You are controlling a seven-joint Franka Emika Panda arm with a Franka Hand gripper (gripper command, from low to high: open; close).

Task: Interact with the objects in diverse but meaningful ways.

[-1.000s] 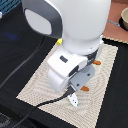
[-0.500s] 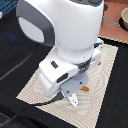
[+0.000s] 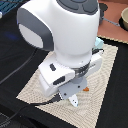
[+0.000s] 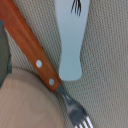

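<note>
The wrist view looks straight down on the white elongated paddle-like piece [image 4: 70, 37], which lies flat on the beige woven mat [image 4: 107, 65] and has a black mark near its wide end. No gripper finger shows in that view. In the exterior view the arm's bulky white body covers most of the mat [image 3: 102, 82]. My gripper [image 3: 73, 99] points down just above the mat, and a white tip pokes out beneath the hand. Whether the fingers are open or shut is hidden. A pale blue carton corner [image 3: 100, 46] peeks out behind the arm. The other toy items are hidden.
An orange-handled fork [image 4: 31, 50] lies diagonally beside the paddle, its handle against the tan round plate's rim [image 4: 25, 105]. A small orange bit [image 3: 86, 89] shows by the hand. A wooden surface with a bowl [image 3: 122, 17] is at the exterior view's upper right.
The arm's body has swung toward the exterior view's left and lower, covering more of the mat. The hand has shifted slightly the same way.
</note>
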